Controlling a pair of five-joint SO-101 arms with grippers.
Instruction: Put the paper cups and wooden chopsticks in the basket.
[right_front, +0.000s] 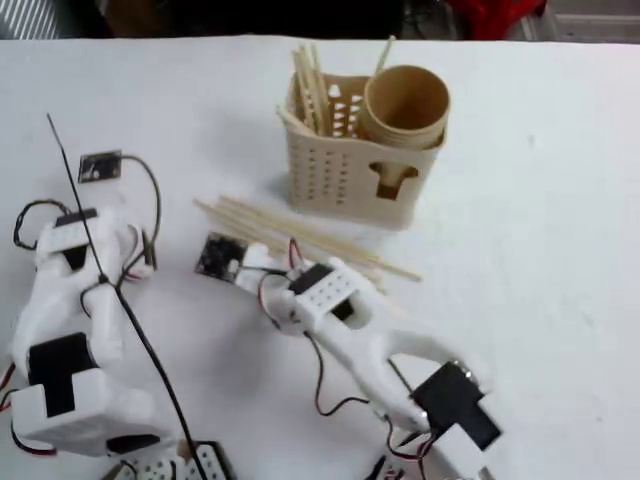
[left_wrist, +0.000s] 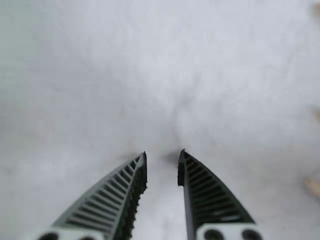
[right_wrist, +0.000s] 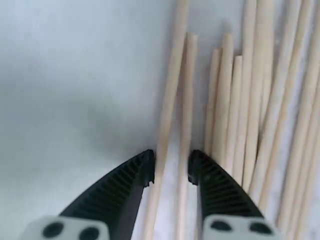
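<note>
Two claws share a white worktop partway through a tidying job. At far left, the left claw hangs low over bare surface, its jaws slightly parted and grasping nothing. At centre, the right claw is down at one end of the loose wooden chopsticks, a fanned bundle lying flat on the worktop just in front of the basket. Its jaws are released and straddle what look like two sticks, not yet clenched on them. Further back, the basket stands upright with a stack of paper cups nested in one side and a sheaf of chopsticks standing beside them. The cups appear done, and the step in hand is gathering the sticks left on the worktop. Next, the right claw likely needs to close firmly, lift without dragging the neighbouring sticks, and tip its load upright over the basket.
</note>
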